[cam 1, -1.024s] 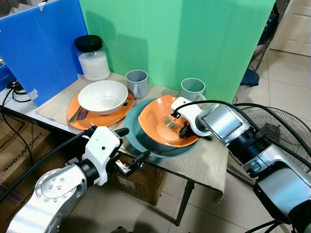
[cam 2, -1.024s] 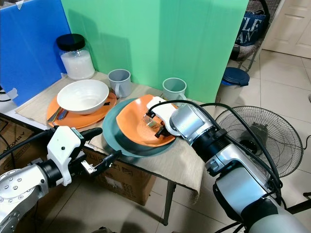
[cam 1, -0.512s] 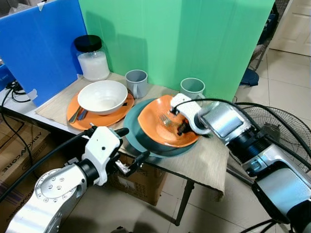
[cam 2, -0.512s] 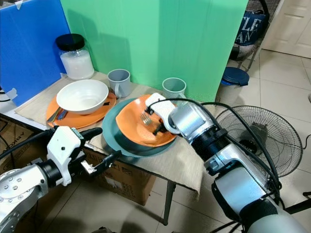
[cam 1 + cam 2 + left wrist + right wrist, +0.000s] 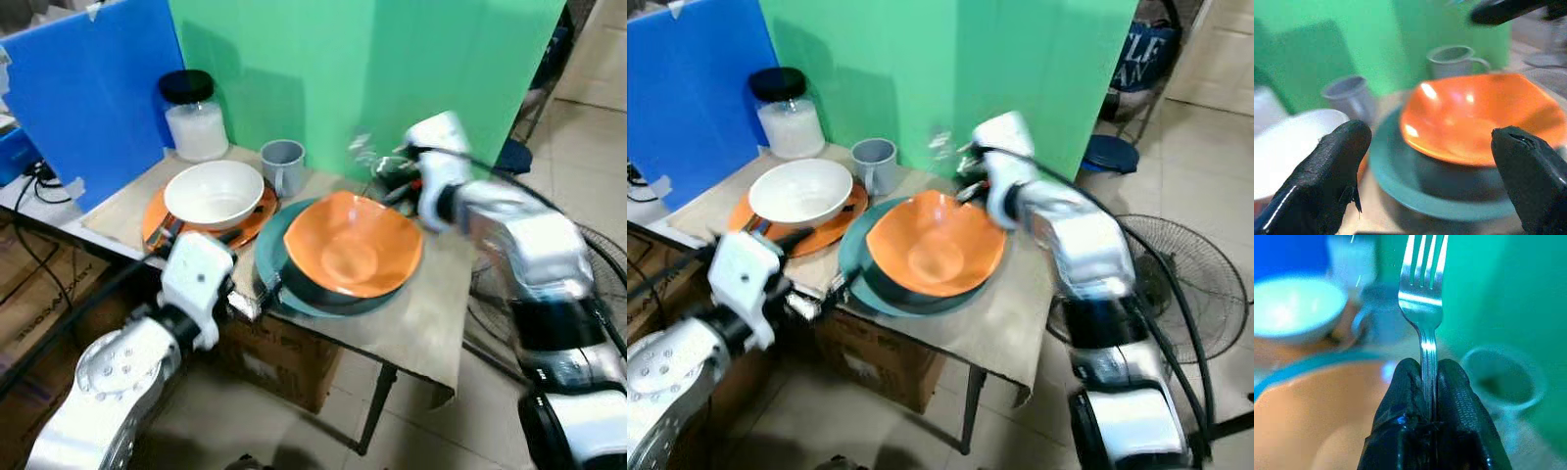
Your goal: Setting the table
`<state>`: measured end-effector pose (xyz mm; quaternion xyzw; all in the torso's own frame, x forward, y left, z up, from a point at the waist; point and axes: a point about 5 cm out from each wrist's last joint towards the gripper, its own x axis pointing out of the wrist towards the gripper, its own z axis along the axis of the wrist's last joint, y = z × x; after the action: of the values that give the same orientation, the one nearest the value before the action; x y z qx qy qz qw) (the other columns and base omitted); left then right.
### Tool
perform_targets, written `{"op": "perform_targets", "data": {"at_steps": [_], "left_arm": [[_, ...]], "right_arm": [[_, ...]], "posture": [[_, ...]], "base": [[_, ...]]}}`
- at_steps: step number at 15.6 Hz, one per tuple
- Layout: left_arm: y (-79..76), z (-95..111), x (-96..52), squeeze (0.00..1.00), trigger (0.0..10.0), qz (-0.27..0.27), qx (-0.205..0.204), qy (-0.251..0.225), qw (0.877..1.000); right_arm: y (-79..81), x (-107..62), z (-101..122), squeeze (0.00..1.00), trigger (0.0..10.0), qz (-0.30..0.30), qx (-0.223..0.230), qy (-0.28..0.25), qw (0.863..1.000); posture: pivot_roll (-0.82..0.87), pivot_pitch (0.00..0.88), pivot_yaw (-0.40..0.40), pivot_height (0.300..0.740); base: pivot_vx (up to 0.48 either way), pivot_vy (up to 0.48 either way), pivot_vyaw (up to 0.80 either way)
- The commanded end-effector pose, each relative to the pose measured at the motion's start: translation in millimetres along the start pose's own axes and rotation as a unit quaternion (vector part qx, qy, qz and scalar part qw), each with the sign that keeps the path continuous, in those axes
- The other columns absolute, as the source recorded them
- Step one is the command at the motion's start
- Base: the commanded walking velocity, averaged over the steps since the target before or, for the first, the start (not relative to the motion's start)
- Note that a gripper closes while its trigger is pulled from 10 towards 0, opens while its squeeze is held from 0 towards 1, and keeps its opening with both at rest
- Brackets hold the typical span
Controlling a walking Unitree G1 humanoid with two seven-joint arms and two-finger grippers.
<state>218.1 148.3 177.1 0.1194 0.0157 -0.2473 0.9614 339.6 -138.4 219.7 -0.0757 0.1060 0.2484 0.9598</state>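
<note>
Green backdrop; right hand (image 5: 1425,382) pinches fork (image 5: 1424,293) handle, tines out lengthwise.

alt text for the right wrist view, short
The right gripper pinches a silver fork by its handle, tines pointing away. Blurred beyond: an orange bowl on a teal plate, a white bowl and a grey mug against a green backdrop.

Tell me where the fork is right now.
The fork is pinched in the right gripper, held in the air above the far right rim of the orange bowl.
</note>
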Motion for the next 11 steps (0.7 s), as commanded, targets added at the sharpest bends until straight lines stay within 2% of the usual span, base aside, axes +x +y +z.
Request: {"op": "perform_targets", "data": {"at_steps": [1,2,3,5,7,9,11], "left_arm": [[4.2,0.0,3.1,0.00,10.0,0.039,0.003,-0.004,0.999],[4.7,1.4,5.7,0.00,10.0,0.056,-0.002,-0.009,0.998],[4.7,1.4,5.7,0.00,10.0,0.056,-0.002,-0.009,0.998],[0.0,5.9,12.3,0.00,10.0,0.088,0.000,-0.028,0.996],[-3.6,4.6,14.6,0.00,10.0,0.102,-0.005,-0.031,0.994],[-7.4,5.6,16.5,0.00,10.0,0.091,-0.007,-0.036,0.995],[-15.9,9.1,21.5,0.00,10.0,0.055,-0.012,-0.048,0.997]], "right_arm": [[-5.7,-16.1,7.2,0.00,10.0,-0.021,0.033,-0.054,0.998],[-7.4,-25.3,-0.2,0.00,10.0,-0.040,0.055,-0.053,0.996],[-7.4,-25.3,-0.2,0.00,10.0,-0.040,0.055,-0.053,0.996],[-5.6,-57.2,-27.2,0.00,10.0,-0.104,0.073,-0.065,0.990],[0.1,-69.6,-40.3,0.00,10.0,-0.136,0.080,-0.074,0.985],[3.3,-73.5,-47.2,0.00,10.0,-0.135,0.111,-0.077,0.981],[3.4,-76.7,-47.3,0.00,10.0,-0.150,0.132,-0.091,0.976]], "posture": [[-0.10,0.000,0.065,0.740],[-0.10,0.000,0.073,0.740],[-0.10,0.000,0.073,0.740],[-0.12,0.000,0.080,0.740],[-0.13,0.000,0.076,0.740],[-0.13,0.000,0.075,0.740],[-0.14,0.000,0.080,0.740]], "base": [[0.000,0.000,0.00],[0.000,0.000,0.00],[0.000,0.000,0.00],[0.000,0.000,-0.79],[0.000,0.000,-0.79],[0.000,0.000,-0.79],[0.000,0.000,-0.79]]}}
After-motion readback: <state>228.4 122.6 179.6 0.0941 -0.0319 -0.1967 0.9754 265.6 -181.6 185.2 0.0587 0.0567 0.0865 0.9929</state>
